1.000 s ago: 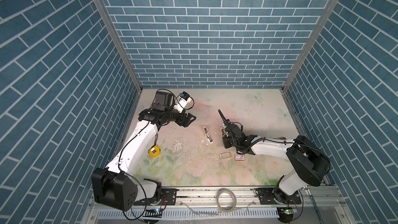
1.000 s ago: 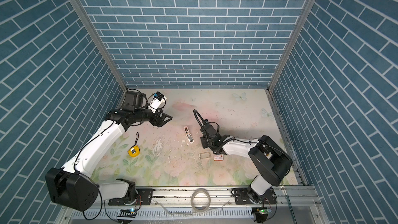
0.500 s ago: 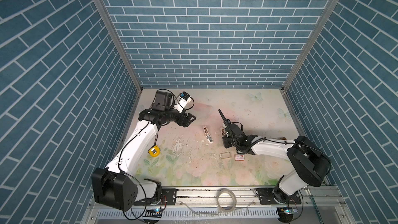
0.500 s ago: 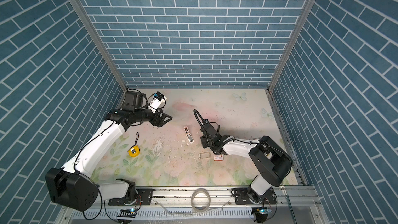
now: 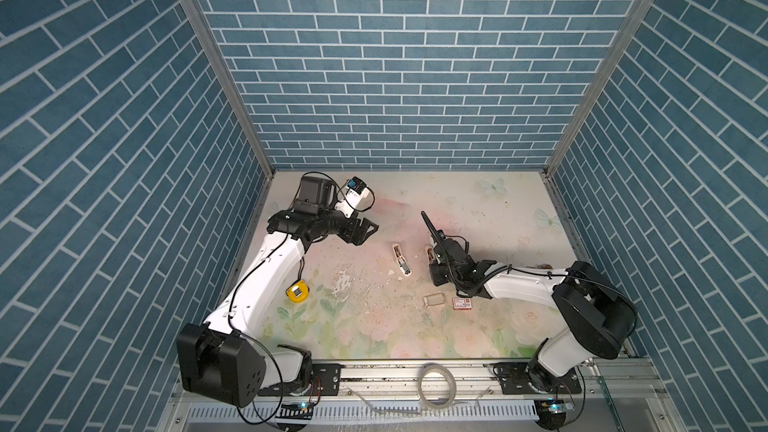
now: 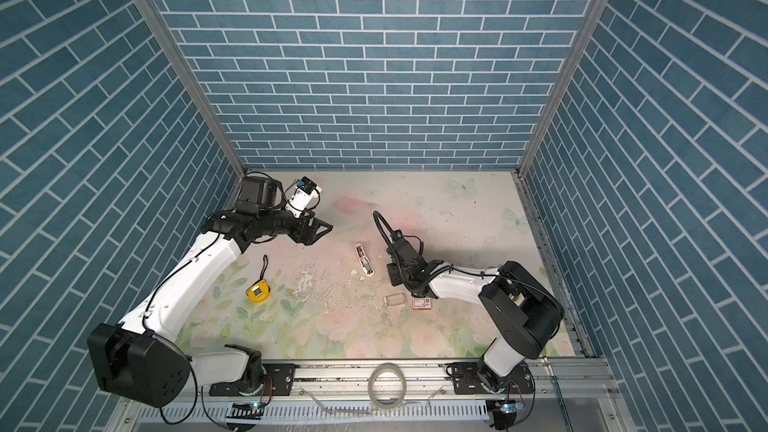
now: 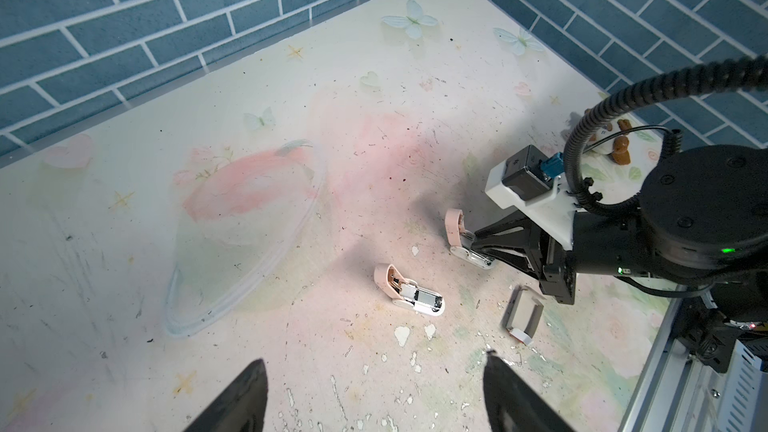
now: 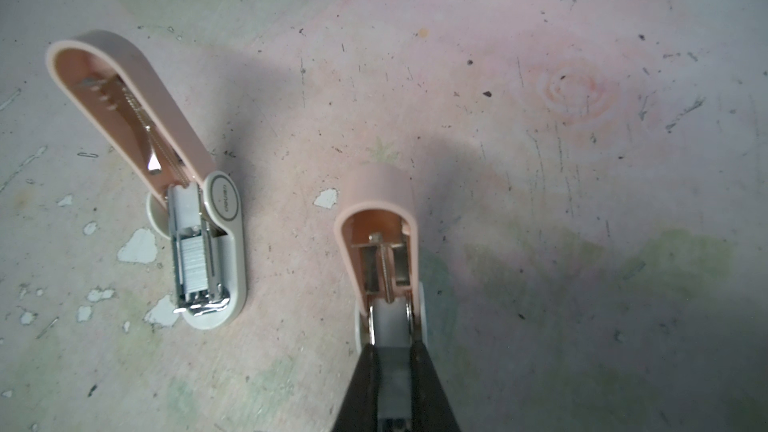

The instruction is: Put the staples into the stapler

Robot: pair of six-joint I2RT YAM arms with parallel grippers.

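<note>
Tabletop stretches open between stapler and back wall.

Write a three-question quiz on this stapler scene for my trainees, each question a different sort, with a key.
1. True or false: the left end effector is open and holds nothing.
2. Fill in: the lid of the free stapler is ___.
3. The right end effector, shut on staples, is at: A the tape measure; B the second stapler; C the red-and-white box.
Key: 1 true; 2 open; 3 B.

left arm raised, elbow bent | left pincer wide open, aloft | right arm stretched low | right pincer clamped narrow
</note>
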